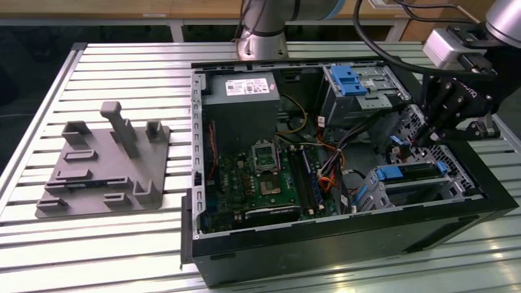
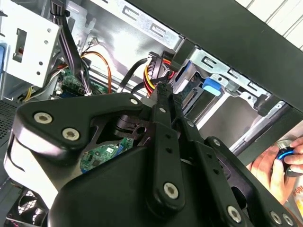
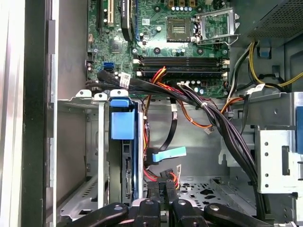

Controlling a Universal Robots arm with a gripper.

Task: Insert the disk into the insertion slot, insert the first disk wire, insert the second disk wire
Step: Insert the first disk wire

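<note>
Your gripper point(image 3: 164, 187) was pinched narrow on the disk wire plug point(image 3: 162, 178), just beside the disk point(image 3: 122, 125) seated in the insertion slot point(image 3: 78, 101); squaring plug to socket before pushing looked wise.

Arm point(image 1: 262, 27): the base column stands at the far side of the computer case point(image 1: 342, 247) in the exterior view.

Wrist point(image 1: 498, 24): held above the case at the exterior view's right, turned downward.

Gripper point(image 1: 425, 140): lowered inside the case along its wall at the exterior view's right, with the black linkage body upright. In both wrist views the gripper point(image 2: 164, 90) point(image 3: 164, 187) points into the case interior. The two fingers point(image 3: 155, 191) lie side by side with barely a slit between them, the tips pinched on a wire plug point(image 3: 163, 176).
</note>
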